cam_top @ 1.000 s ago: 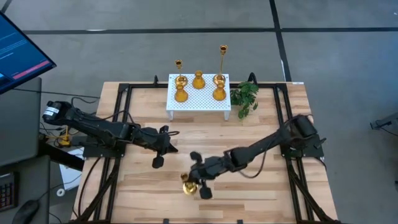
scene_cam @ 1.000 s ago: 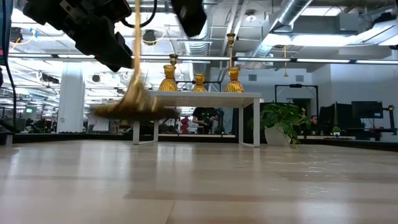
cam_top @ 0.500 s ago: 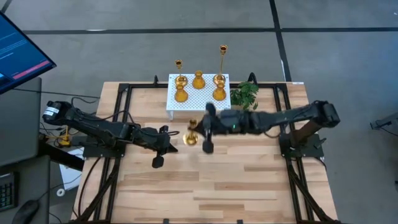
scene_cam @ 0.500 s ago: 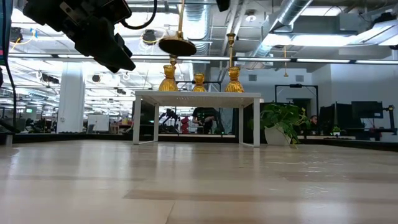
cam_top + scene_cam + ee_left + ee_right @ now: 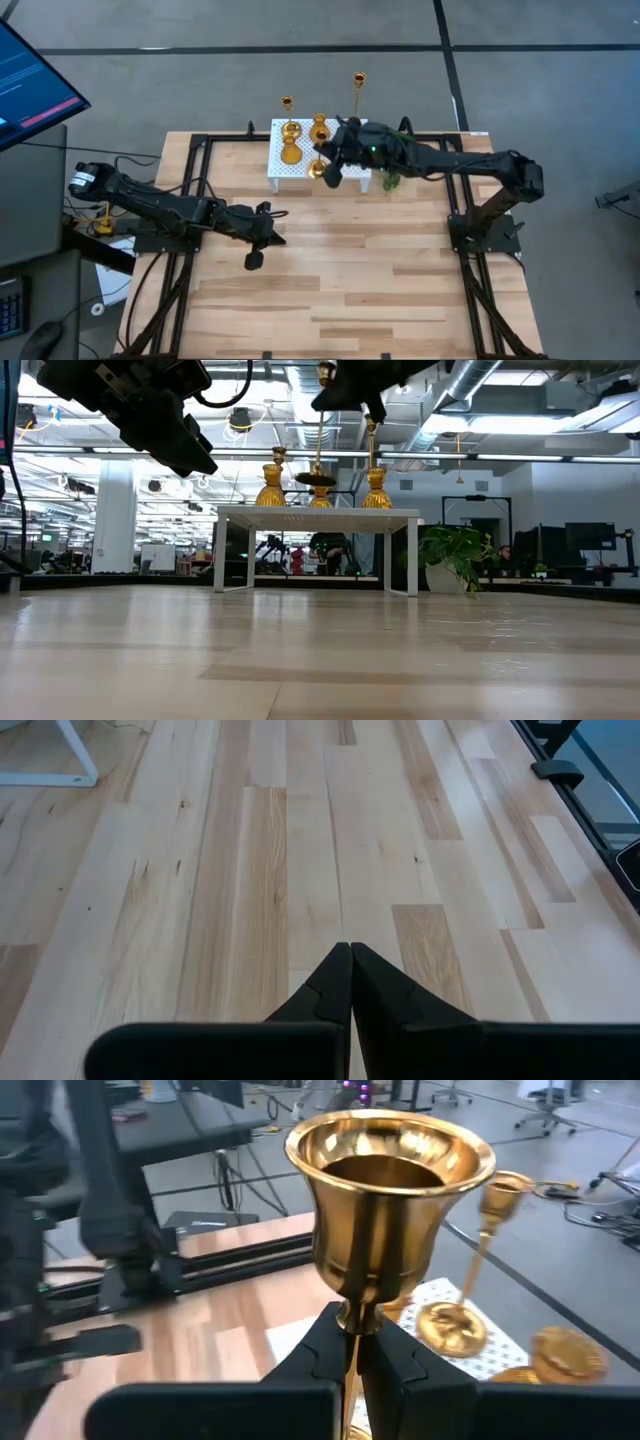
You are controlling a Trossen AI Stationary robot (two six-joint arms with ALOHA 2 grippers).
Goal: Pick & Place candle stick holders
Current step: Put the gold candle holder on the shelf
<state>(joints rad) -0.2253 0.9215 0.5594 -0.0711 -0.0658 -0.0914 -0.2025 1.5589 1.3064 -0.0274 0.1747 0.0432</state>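
- The right claw (image 5: 352, 1342) is pinched tight on the thin stem of a tall shiny gold candle stick holder (image 5: 385, 1220) with a cup-shaped top.
- It holds that holder up in the air, just over the front edge of the small white stand with little holes (image 5: 290, 165); its round flat base (image 5: 317, 479) hangs a bit above the stand top.
- Five more shiny gold holders (image 5: 291, 150) sit on or just behind the stand: some fat and round, two tall and thin.
- A green leafy potted plant stands beside the stand.
- The left claw (image 5: 350, 970) is squeezed shut on nothing, above the pale wooden counter (image 5: 400, 270), well apart from the stand.
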